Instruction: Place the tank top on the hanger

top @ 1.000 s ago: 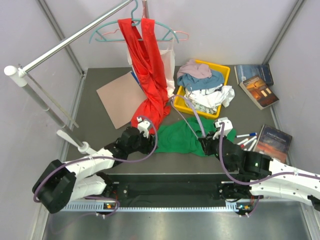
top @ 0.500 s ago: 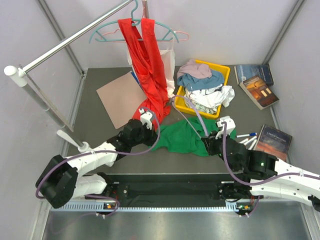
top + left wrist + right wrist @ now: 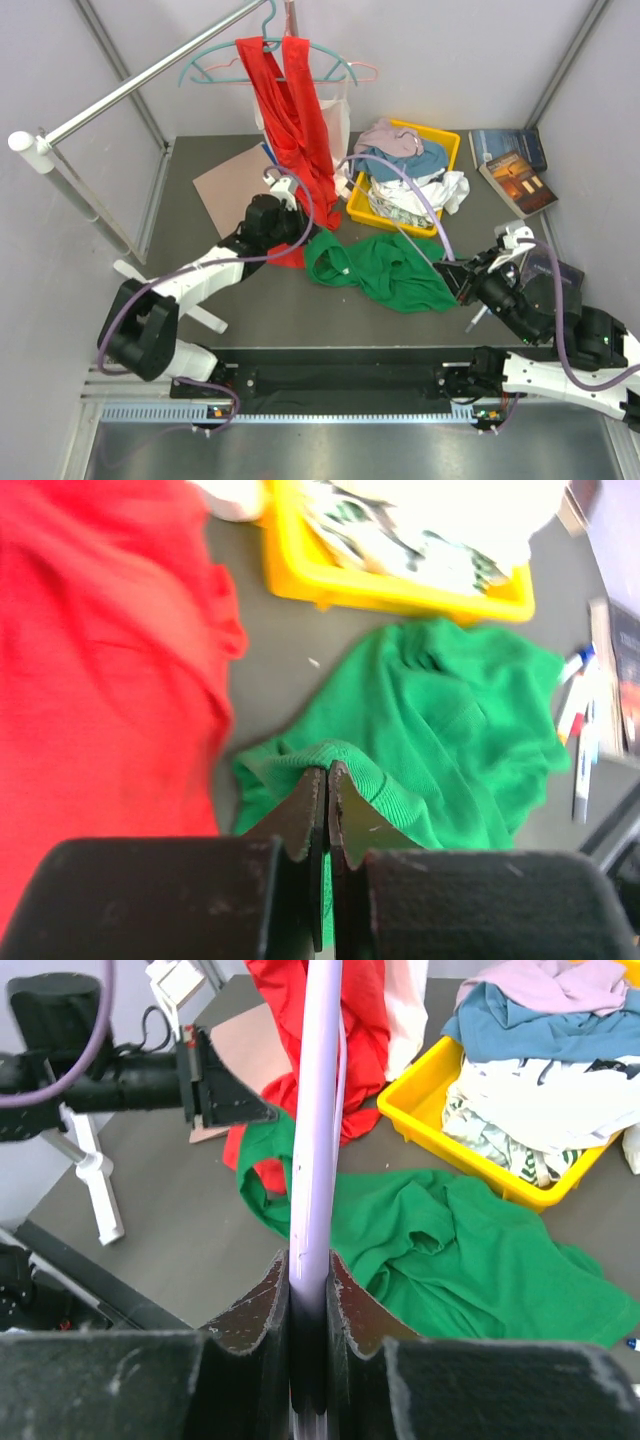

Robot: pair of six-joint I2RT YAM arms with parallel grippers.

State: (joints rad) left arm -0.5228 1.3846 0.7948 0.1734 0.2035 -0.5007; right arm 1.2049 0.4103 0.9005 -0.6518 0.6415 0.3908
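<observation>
The bright green tank top [image 3: 390, 272] lies crumpled on the grey table, in front of the yellow bin. My left gripper [image 3: 306, 243] is shut on a fold of its left edge; in the left wrist view the jaws [image 3: 327, 772] pinch the ribbed green hem, with the tank top [image 3: 455, 730] spread beyond. My right gripper [image 3: 462, 278] is shut on the pale lavender hanger [image 3: 420, 200], which arcs up and left over the top. In the right wrist view the hanger's bar [image 3: 318, 1110] rises from between the shut jaws [image 3: 310, 1260], above the green tank top [image 3: 470, 1255].
A red tank top [image 3: 297, 130] hangs on a teal hanger from the metal rail [image 3: 150, 72], right beside my left gripper. A yellow bin [image 3: 452, 142] of clothes stands behind the green top. Cardboard [image 3: 232, 185] lies at the left, books [image 3: 515, 165] at the right.
My left gripper has moved away from me towards the red top, pulling the green top's left edge along. My right gripper has moved right with the hanger. The top lies more stretched out.
</observation>
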